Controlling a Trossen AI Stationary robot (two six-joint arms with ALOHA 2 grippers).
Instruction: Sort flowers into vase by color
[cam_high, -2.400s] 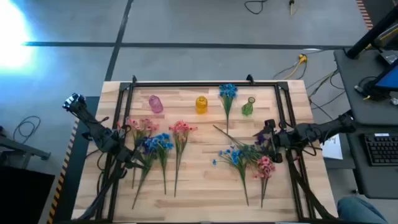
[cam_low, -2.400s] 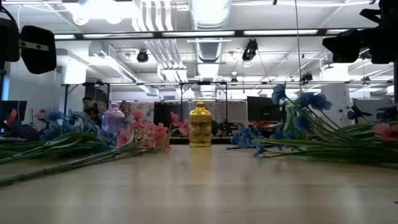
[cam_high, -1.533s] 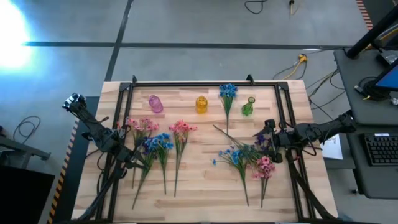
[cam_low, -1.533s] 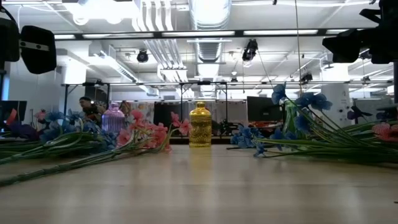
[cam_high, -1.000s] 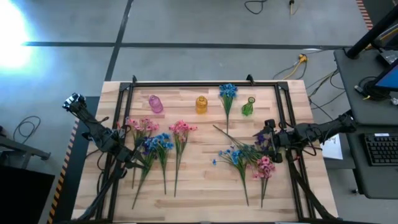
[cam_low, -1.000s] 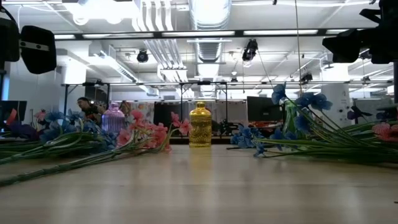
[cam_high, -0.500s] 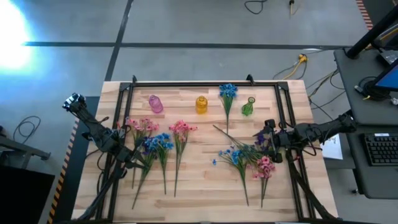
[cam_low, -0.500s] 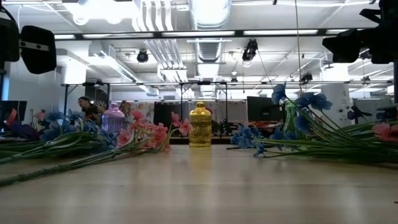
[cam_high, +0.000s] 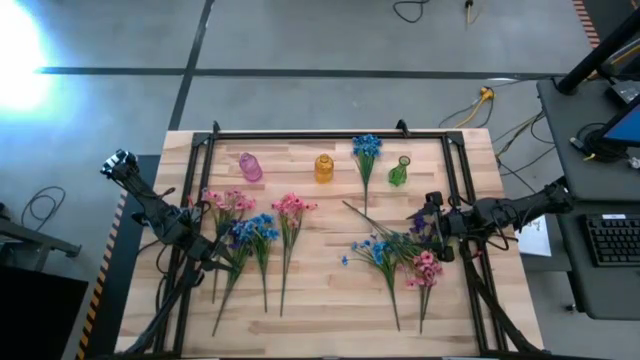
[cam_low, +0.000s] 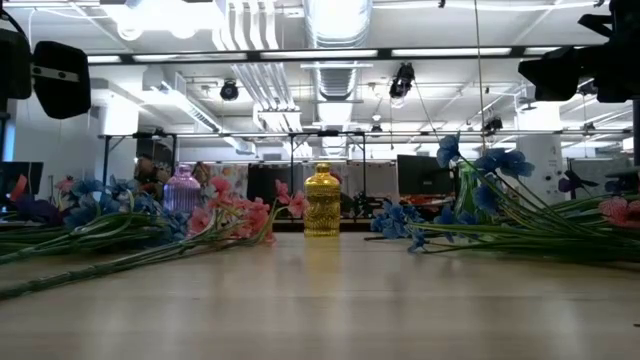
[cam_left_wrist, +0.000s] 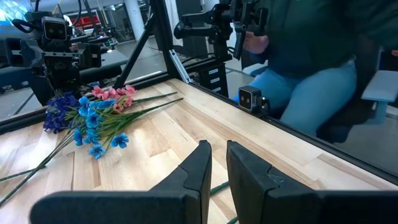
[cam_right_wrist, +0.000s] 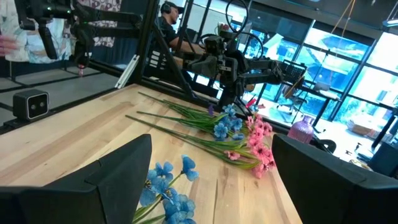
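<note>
Flowers (cam_high: 385, 250) beside right end effector (cam_high: 432, 226)

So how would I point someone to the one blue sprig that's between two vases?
Start at the table's far edge, where three small vases stand in a row: pink, yellow, green. The blue sprig shows between the yellow and green ones, its stem running toward the near side of the table. Like every other sprig, it lies flat.

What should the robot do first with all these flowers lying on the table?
Probably lower the open right gripper onto the purple sprig just beside it and close on its stem. All loose sprigs lie flat on the table, and the left gripper is nearly shut, holding nothing.
</note>
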